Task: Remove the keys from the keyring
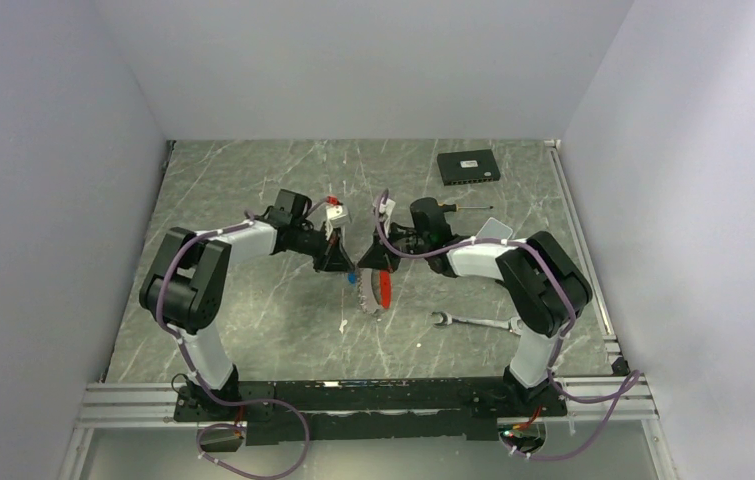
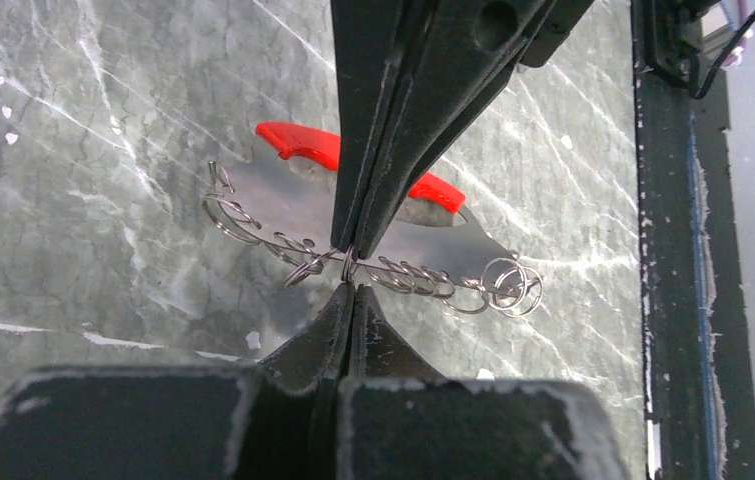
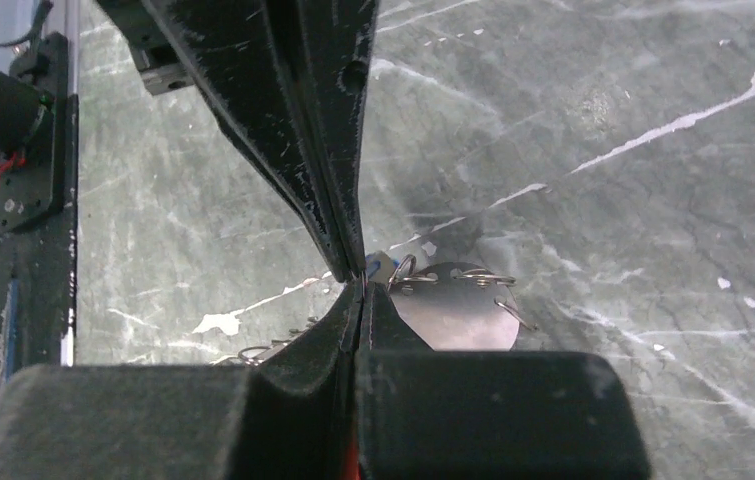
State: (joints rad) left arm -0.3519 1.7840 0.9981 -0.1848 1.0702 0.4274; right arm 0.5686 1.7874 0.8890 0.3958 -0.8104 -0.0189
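The keyring [image 2: 423, 278], a row of thin silvery rings along a flat silvery plate [image 1: 371, 296] with a red tag [image 2: 298, 141], hangs just above the table between both arms. My left gripper [image 2: 349, 284] is shut, its tips pinching one small ring in the middle of the row. From the opposite side my right gripper [image 3: 361, 284] is shut on the same spot; red shows between its fingers lower down. Of the keys, only a blue head [image 3: 378, 262] peeks out beside the meeting tips, also seen from above [image 1: 352, 272].
A silver wrench [image 1: 473, 321] lies near the right arm's base. A screwdriver [image 1: 458, 207] and a black box [image 1: 468, 166] sit at the back right. A tiny silvery piece [image 1: 344, 326] lies on the table below the grippers. Grey walls enclose three sides.
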